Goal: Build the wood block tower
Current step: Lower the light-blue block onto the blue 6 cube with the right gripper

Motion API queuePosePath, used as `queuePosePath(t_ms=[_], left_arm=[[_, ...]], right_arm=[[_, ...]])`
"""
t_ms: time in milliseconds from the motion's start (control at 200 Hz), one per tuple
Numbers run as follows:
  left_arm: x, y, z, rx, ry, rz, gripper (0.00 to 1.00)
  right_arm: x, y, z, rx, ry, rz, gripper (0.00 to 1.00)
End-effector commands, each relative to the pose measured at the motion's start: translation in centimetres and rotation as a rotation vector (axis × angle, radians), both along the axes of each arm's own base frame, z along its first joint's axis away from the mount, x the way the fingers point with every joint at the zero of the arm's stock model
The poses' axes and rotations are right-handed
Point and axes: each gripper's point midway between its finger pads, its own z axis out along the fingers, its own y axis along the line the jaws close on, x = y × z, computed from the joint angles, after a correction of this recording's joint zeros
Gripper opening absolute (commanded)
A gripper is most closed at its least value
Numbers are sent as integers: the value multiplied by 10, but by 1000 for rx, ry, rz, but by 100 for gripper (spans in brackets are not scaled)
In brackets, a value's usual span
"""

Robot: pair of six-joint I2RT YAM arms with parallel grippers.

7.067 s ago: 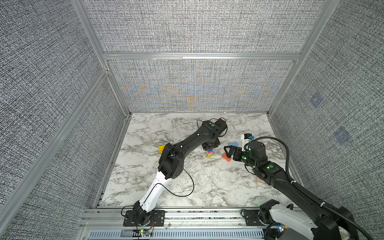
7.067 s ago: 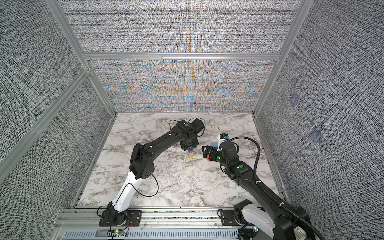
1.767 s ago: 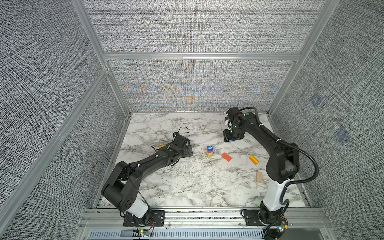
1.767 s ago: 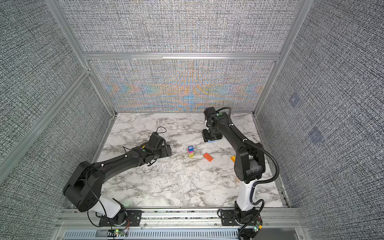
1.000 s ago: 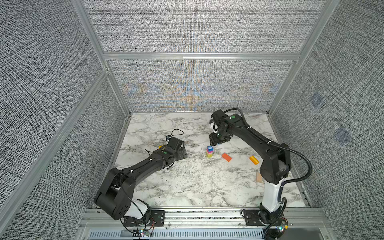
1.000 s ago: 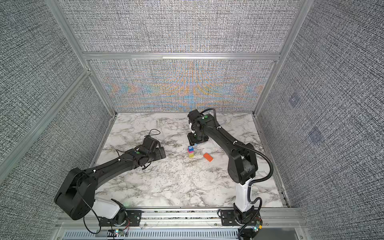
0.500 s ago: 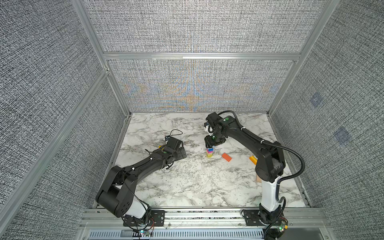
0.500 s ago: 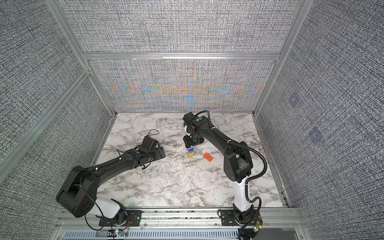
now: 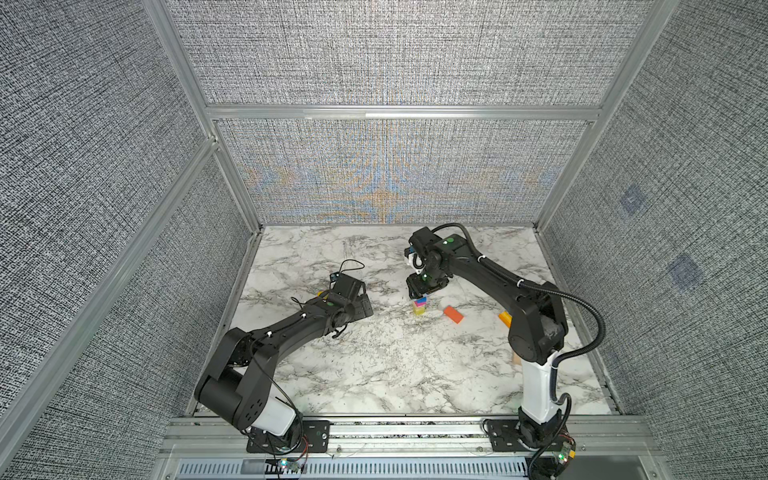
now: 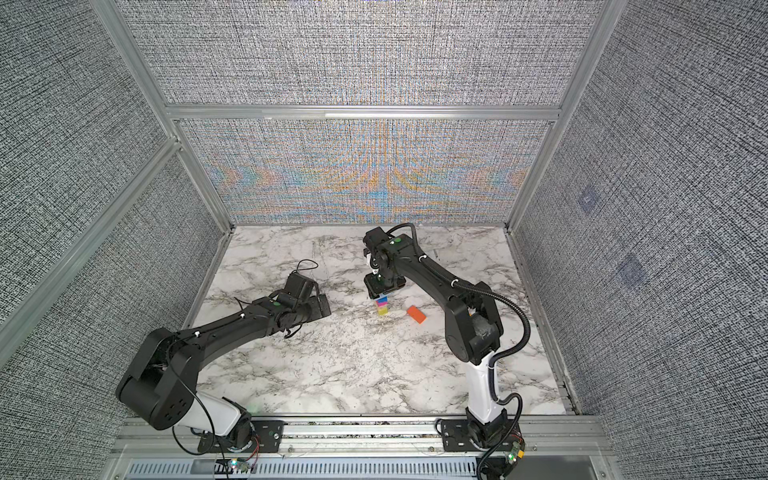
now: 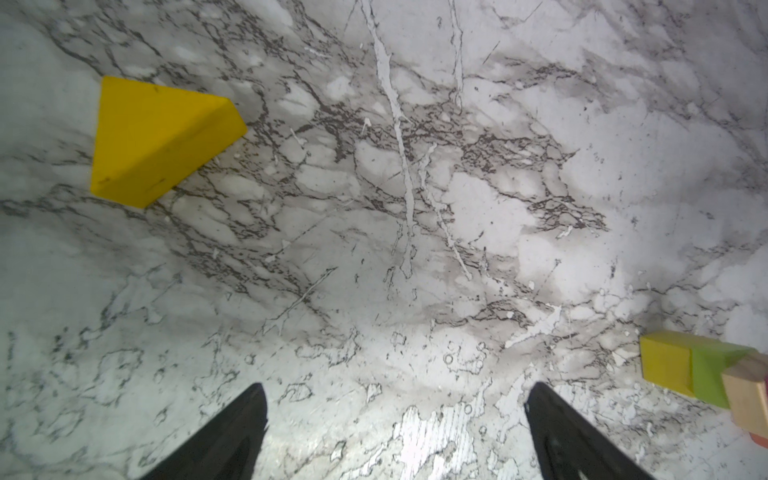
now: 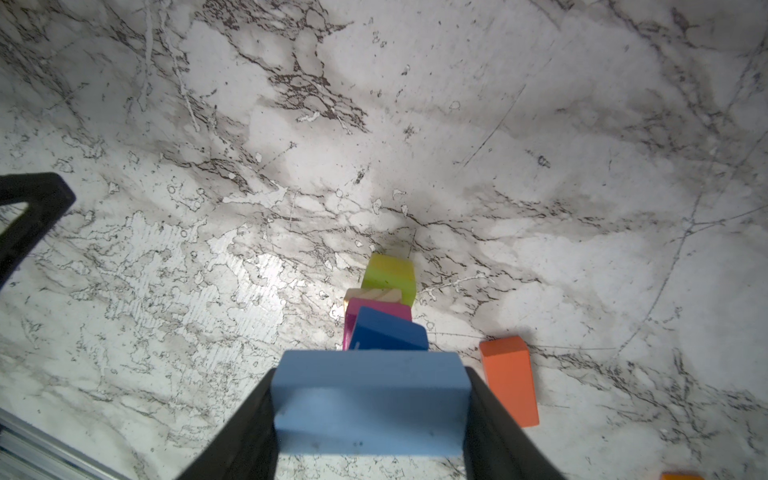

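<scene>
R gripper point(image 12: 370, 374) clamped on light-blue slab point(image 12: 370, 411) — right over tower point(image 9: 419, 309), mid-frame in both top views, L gripper point(image 11: 395, 399) wide open, yellow wedge point(image 11: 153, 141) near.

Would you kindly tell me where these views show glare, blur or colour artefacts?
In both top views, rainbow moiré ripples across the back wall; in the left wrist view, glare whitens the marble table between the open jaws, while the yellow wedge is sharp; in the right wrist view, the gripped blue slab looks slightly soft, with glare beside the tower.
</scene>
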Motion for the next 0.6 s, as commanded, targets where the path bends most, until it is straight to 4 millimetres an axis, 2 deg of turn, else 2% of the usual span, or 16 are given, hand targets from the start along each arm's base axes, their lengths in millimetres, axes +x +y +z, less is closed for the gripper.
queuePosePath(t_ms=[0,305,595], left_arm=[[3,-3,2,-17,-8,-5,98],[2,-2,0,-21,-5,-4,98],[1,-4,-1,-29,-3,-15,98]], right_arm=[[1,0,1,-7,-7,8,60],[-1,-4,-3,-27,-4,-1,62],[0,0,-2,-22,-12,2,72]])
